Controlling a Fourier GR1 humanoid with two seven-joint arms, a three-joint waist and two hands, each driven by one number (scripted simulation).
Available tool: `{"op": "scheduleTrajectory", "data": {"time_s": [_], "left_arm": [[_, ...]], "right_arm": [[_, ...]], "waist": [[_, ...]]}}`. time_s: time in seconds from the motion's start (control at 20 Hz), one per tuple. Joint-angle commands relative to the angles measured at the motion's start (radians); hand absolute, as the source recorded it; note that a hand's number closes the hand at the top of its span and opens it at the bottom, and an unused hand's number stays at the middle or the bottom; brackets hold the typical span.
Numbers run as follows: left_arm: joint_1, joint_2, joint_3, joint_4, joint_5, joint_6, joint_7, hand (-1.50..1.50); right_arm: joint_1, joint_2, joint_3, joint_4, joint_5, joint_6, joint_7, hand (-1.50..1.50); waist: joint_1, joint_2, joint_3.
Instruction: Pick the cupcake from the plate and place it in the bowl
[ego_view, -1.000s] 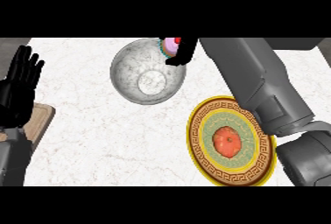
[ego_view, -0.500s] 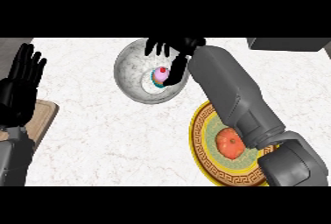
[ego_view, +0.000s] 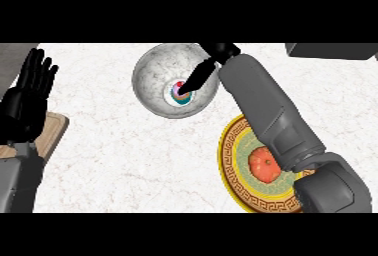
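Observation:
The cupcake (ego_view: 179, 92), pink and white with a coloured wrapper, lies inside the grey marbled bowl (ego_view: 157, 75) at the back middle of the counter. My right hand (ego_view: 212, 56) hangs over the bowl's right rim. Its straight dark fingers (ego_view: 196, 79) slant down to the cupcake's top, and their tips touch or nearly touch it. The yellow patterned plate (ego_view: 227, 155) sits at the right front with a red round fruit (ego_view: 264, 164) on it, partly hidden under my right forearm. At the left edge my left hand (ego_view: 28, 97) rests open, fingers up.
A wooden board (ego_view: 50, 134) lies at the left edge beneath my left hand. A dark grey object (ego_view: 332, 50) sits at the back right corner. White marble counter stretches between the bowl, the board and the plate.
The right hand carried the cupcake from the bowl's far rim down into the bowl, then uncurled its fingers. The forearm swung left across the plate. The left hand stayed still.

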Motion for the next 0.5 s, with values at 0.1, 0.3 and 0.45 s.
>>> {"op": "scheduleTrajectory", "data": {"time_s": [0.1,0.3,0.45], "left_arm": [[-0.02,0.009,0.0,-0.019,-0.003,0.009,0.039,0.0],[-0.013,0.014,0.006,-0.011,0.006,-0.008,0.023,0.0],[-0.019,0.006,0.001,-0.01,0.019,-0.022,0.016,0.0]], "right_arm": [[0.005,-0.077,-0.129,-0.013,-0.111,-0.08,0.003,-1.5],[0.017,-0.204,-0.178,0.009,-0.152,-0.008,0.003,-1.5],[0.016,-0.265,-0.216,0.027,-0.182,0.014,0.013,-1.5]], "waist": [[0.002,0.006,0.001],[0.001,0.009,0.001],[0.02,0.02,0.001]]}}
